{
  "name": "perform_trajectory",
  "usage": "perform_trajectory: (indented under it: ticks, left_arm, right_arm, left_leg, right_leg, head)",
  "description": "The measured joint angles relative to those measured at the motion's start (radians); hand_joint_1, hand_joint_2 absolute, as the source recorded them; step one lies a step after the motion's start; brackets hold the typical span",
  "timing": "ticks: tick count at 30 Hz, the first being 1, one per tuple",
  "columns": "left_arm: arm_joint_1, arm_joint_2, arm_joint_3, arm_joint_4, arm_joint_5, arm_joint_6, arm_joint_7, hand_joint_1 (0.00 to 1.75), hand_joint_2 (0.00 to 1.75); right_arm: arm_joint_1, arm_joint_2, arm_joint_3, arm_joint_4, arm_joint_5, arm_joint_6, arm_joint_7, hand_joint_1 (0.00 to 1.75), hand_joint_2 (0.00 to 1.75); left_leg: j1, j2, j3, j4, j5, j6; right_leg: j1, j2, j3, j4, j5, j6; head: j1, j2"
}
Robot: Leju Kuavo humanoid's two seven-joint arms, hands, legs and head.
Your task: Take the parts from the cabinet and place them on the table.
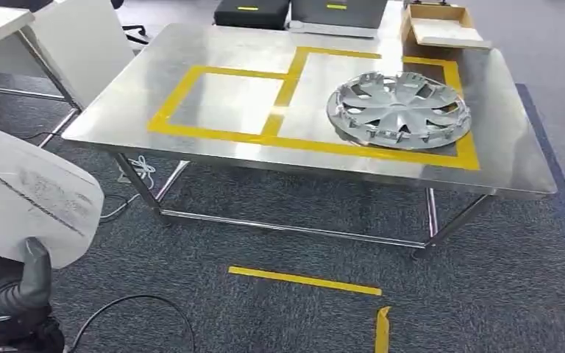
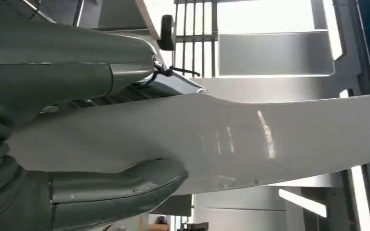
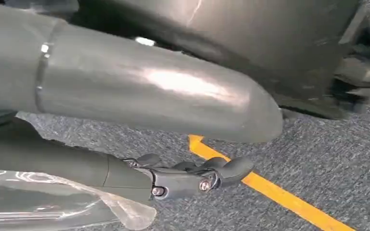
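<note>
— Desk [image 1: 213,147] of bare steel stands on grey carpet, two yellow-taped squares marked on its top. What sits in them?

— Silver hubcap [image 1: 399,110] lies in the right-hand square, overlapping the tape at its near edge; the left-hand square [image 1: 224,101] holds nothing. Beyond it, at the far edge, rests a shallow cardboard box [image 1: 441,28].

— And the robot's left hand?

— Left hand [image 1: 16,288] appears low at the near left, well short of the desk, clamped on a white panel [image 1: 26,195]. From the left wrist, thumb and fingers [image 2: 125,185] press the panel [image 2: 250,139] from both faces.

— The right hand?

— Right hand [image 3: 192,175] hangs over the carpet, above a strip of yellow floor tape [image 3: 274,192]. Its dark fingers lie stretched out with nothing between them, a clear plastic sheet [image 3: 53,202] beside the wrist.

— Anything else on the floor?

— More yellow tape strips [image 1: 305,280] lie in front of the desk, and a black cable [image 1: 136,301] loops near the left hand.
</note>
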Motion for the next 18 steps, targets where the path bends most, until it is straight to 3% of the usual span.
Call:
perform_trajectory:
  ticks: [1,2,3,5,7,9,11,12,15,16,17,18]
  left_arm:
    - [0.000,0.000,0.000,0.001,0.000,0.000,0.000,1.75,1.75]
    - [0.000,0.000,0.000,0.002,-0.001,0.000,0.000,1.75,1.75]
    - [0.000,0.000,0.000,0.002,-0.001,0.000,0.000,1.75,1.75]
    - [0.000,0.000,0.000,0.002,-0.001,0.000,0.001,1.75,1.75]
    - [0.000,0.000,0.000,0.002,-0.001,0.000,0.000,1.75,1.75]
    - [-0.001,0.000,-0.001,0.002,-0.003,-0.001,0.001,1.75,1.75]
    - [-0.003,0.000,-0.002,0.002,-0.006,0.002,0.001,1.75,1.75]
    - [-0.003,0.000,-0.002,0.002,-0.005,0.007,0.000,1.75,1.75]
    - [0.003,0.000,-0.002,0.002,0.013,0.009,-0.007,1.75,1.75]
    - [0.008,0.000,-0.001,0.002,0.021,0.009,-0.011,1.75,1.75]
    - [0.011,0.000,0.001,0.002,0.027,0.007,-0.014,1.75,1.75]
    - [0.013,0.000,0.004,0.002,0.032,0.003,-0.016,1.75,1.75]
  right_arm:
    - [0.001,0.000,0.000,0.000,0.000,0.000,0.000,0.00,0.00]
    - [0.002,0.000,-0.001,0.000,0.000,-0.001,0.000,0.00,0.00]
    - [0.001,0.000,-0.002,0.000,0.000,-0.001,0.000,0.00,0.00]
    - [0.000,0.000,-0.002,0.000,0.000,-0.001,0.000,0.00,0.00]
    - [-0.002,0.000,-0.002,0.000,0.000,-0.001,-0.002,0.00,0.00]
    - [0.001,0.000,-0.003,0.000,-0.002,-0.002,-0.003,0.00,0.00]
    - [0.002,0.000,-0.005,0.000,0.001,-0.023,-0.010,0.00,0.00]
    - [0.002,0.000,-0.005,-0.001,0.000,-0.038,-0.022,0.00,0.00]
    - [0.002,0.000,-0.005,-0.003,0.003,-0.071,-0.053,0.00,0.00]
    - [0.004,0.000,-0.005,-0.003,0.003,-0.081,-0.057,0.00,0.00]
    - [0.004,0.000,-0.005,-0.003,0.003,-0.087,-0.062,0.00,0.00]
    - [0.005,0.000,-0.005,-0.003,0.003,-0.090,-0.065,0.00,0.00]
  left_leg:
    - [-0.001,0.000,0.000,0.000,0.000,0.000]
    - [-0.002,0.000,0.002,0.000,0.000,0.000]
    - [-0.002,-0.001,0.003,0.001,-0.001,0.000]
    - [-0.002,-0.002,0.007,0.001,-0.003,-0.003]
    - [-0.009,-0.002,0.004,0.006,-0.007,-0.014]
    - [-0.005,-0.001,0.004,0.001,-0.002,-0.025]
    - [-0.002,-0.001,0.004,0.007,-0.011,-0.035]
    - [-0.003,-0.001,-0.007,0.035,-0.033,-0.041]
    - [0.002,-0.001,-0.106,0.255,-0.138,-0.054]
    - [0.003,-0.001,-0.127,0.297,-0.144,-0.056]
    - [0.004,-0.001,-0.124,0.290,-0.126,-0.057]
    - [0.005,-0.001,-0.105,0.247,-0.091,-0.057]
  right_leg:
    - [0.000,0.000,-0.016,0.031,0.000,-0.001]
    - [0.000,0.000,-0.009,0.011,0.026,-0.002]
    - [0.000,0.000,0.020,-0.052,0.067,-0.005]
    - [0.000,0.000,0.108,-0.230,0.150,-0.013]
    - [0.004,0.001,0.139,-0.279,0.139,-0.017]
    - [0.008,0.003,0.135,-0.277,0.141,-0.024]
    - [-0.001,0.000,0.141,-0.289,0.150,-0.037]
    - [0.000,0.000,0.143,-0.291,0.150,-0.041]
    - [0.000,-0.003,0.144,-0.291,0.147,-0.048]
    - [0.000,-0.003,0.145,-0.291,0.146,-0.049]
    - [0.000,-0.002,0.147,-0.290,0.145,-0.049]
    - [0.000,-0.002,0.149,-0.290,0.144,-0.048]
  head:
    - [-0.001,0.000]
    - [0.000,0.000]
    - [0.000,0.000]
    - [0.000,0.000]
    - [-0.002,0.000]
    - [-0.002,0.000]
    - [-0.001,0.000]
    - [-0.006,0.000]
    - [-0.007,0.000]
    - [-0.009,0.000]
    - [-0.008,0.000]
    - [-0.008,0.000]
